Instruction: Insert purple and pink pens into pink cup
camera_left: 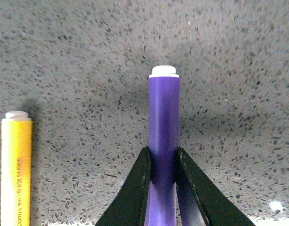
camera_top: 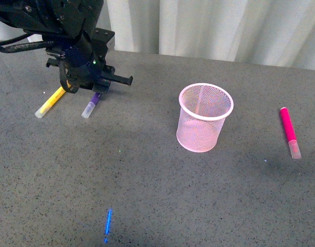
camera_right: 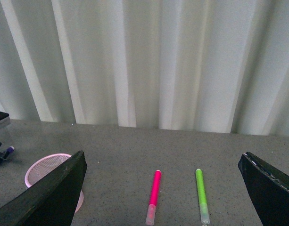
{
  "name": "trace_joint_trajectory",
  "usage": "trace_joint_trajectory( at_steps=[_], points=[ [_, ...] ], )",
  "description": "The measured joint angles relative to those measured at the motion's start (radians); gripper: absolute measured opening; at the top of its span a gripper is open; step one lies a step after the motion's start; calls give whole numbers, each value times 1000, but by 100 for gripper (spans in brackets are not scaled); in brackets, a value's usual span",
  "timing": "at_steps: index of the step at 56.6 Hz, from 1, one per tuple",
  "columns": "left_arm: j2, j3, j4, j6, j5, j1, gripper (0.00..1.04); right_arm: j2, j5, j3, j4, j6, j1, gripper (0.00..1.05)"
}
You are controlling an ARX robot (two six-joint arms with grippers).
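In the upper left of the front view the left arm reaches down over the desk (camera_top: 147, 195), and the left fingers (camera_left: 137, 188) are closed on the purple pen (camera_left: 164, 113). The left wrist view shows it plainly: the two black fingers press against either side of the barrel, and the pen runs straight out between them to its white end. In the front view only the pen's lower part with its clear cap shows below the arm. Whether the pen rests on the desk or is just off it cannot be told.

A yellow marker (camera_top: 50, 103) lies just beside the purple pen, toward the left edge of the front view, roughly parallel to it and not touching it or the fingers.

The pink cup (camera_top: 198, 135) stands upright near the middle of the frame, well apart from the left arm, with nothing showing inside its mesh. The pink pen (camera_top: 289, 129) lies flat at the right edge, its clear cap toward the bottom of the frame — well clear of the cup.

The right fingers (camera_right: 54, 197) are spread wide with nothing between them. Their wrist view takes in the pink pen, a green pen (camera_right: 201, 195) just beside it, the cup and a pale curtain (camera_right: 144, 61) behind the desk.
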Motion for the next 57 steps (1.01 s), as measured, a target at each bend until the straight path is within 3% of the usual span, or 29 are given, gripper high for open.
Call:
trace_joint_trajectory(
  at_steps=[26,41,57],
  points=[
    [-485,-359,398,-172,104,39,12,0,0,0,0,0,0,98],
    [-585,-600,766,-315,93,-37,12,0,0,0,0,0,0,98],
    [-550,-785,1188,-513,17,-131,12,0,0,0,0,0,0,98]
  ],
)
